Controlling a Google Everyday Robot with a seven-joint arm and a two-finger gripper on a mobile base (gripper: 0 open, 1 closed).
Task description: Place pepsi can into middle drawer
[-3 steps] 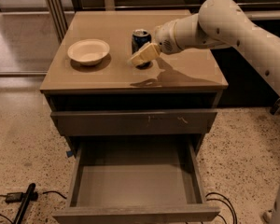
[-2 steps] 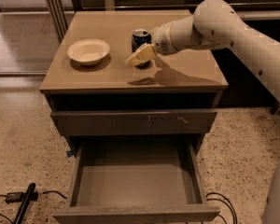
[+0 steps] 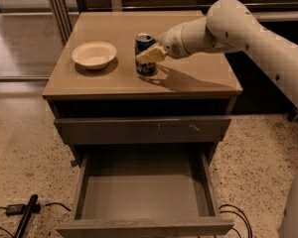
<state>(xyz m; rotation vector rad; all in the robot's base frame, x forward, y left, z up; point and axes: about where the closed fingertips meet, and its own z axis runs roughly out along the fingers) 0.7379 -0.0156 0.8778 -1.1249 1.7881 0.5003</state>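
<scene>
The pepsi can [image 3: 144, 42] stands upright on the cabinet top, right of centre, dark blue with a silver top. My gripper [image 3: 150, 55] reaches in from the right on the white arm [image 3: 223, 24] and is at the can, its pale tip crossing the front of the can's middle. The can rests on the top. The middle drawer [image 3: 144, 200] is pulled out wide below, a shallow grey box with nothing in it.
A white bowl [image 3: 94, 54] sits on the cabinet top [image 3: 198, 81] left of the can. A closed drawer front with pale scuff marks [image 3: 144, 129] is above the open drawer. Cables and a dark tool [image 3: 25, 214] lie on the speckled floor at the lower left.
My gripper has moved only slightly at the can, still overlapping the can's front. The can has shifted slightly left and forward; the bowl and drawer have not moved.
</scene>
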